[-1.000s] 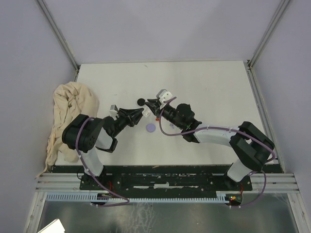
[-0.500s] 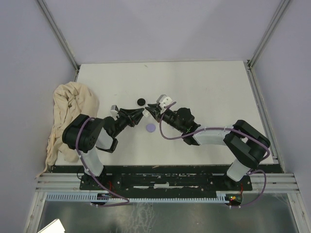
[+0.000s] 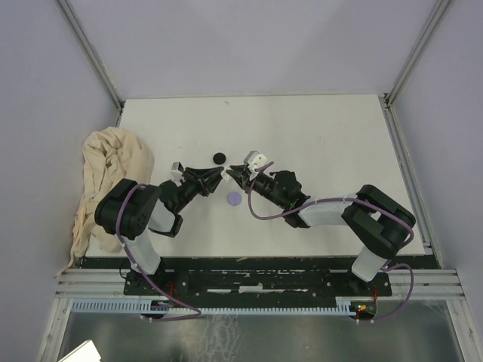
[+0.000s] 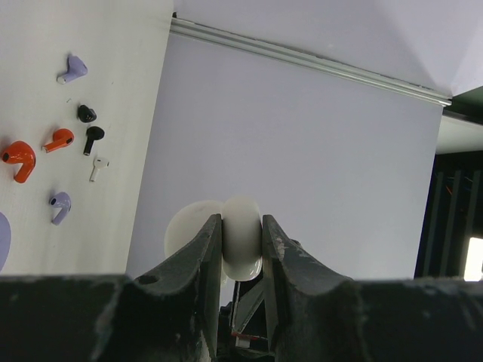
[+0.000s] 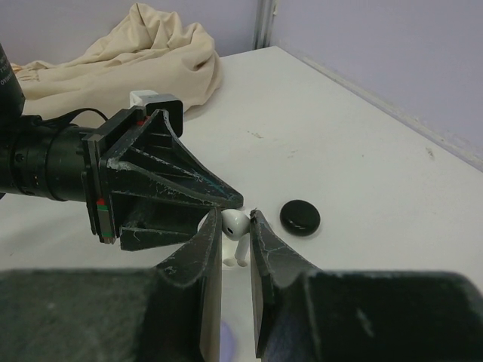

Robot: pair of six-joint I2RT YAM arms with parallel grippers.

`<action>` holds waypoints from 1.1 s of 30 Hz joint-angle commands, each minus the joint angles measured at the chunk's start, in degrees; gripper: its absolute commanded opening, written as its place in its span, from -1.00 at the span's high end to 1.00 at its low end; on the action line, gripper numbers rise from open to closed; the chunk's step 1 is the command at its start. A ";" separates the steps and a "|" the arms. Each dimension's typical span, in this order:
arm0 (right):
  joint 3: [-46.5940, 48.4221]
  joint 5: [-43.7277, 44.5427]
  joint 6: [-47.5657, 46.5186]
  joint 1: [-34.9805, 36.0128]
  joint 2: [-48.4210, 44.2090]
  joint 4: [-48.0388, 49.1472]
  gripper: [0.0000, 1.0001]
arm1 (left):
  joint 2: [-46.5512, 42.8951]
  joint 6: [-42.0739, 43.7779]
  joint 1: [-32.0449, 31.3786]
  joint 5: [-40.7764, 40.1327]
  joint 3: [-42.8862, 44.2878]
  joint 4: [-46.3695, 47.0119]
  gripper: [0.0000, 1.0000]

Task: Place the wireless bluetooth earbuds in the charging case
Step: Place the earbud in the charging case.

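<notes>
With the left hand (image 3: 219, 176) clamped on the charging case (image 4: 241, 240) and the right hand (image 3: 232, 173), at its 3 o'clock, pinching a white earbud (image 5: 235, 223) just beside it (both above the worktop (image 3: 324, 143)), an off-line push could jam the bud on the rim or pop it free.

Left tool (image 3: 219, 175), right tool (image 3: 231, 173): closed, tip-to-tip
</notes>
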 commanded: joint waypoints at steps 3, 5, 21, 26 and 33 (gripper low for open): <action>0.12 -0.30 1.01 0.34 0.86 4.70 0.97 | -2.47 -1.93 -0.27 -0.03 0.31 12.41 0.94; -0.03 -0.35 1.01 0.34 0.99 4.82 0.97 | -2.76 -2.02 -0.27 0.07 0.32 12.41 0.94; -0.12 -0.08 0.83 0.34 1.87 5.25 0.97 | -3.87 -2.34 -0.24 -0.02 -0.04 12.41 0.94; -0.29 0.18 0.72 0.34 2.23 5.55 0.97 | -4.11 -2.43 -0.27 -0.02 -0.04 12.40 0.94; -0.52 0.07 0.90 0.31 2.15 5.81 0.97 | -3.96 -2.58 -0.25 -0.46 -0.07 12.36 0.94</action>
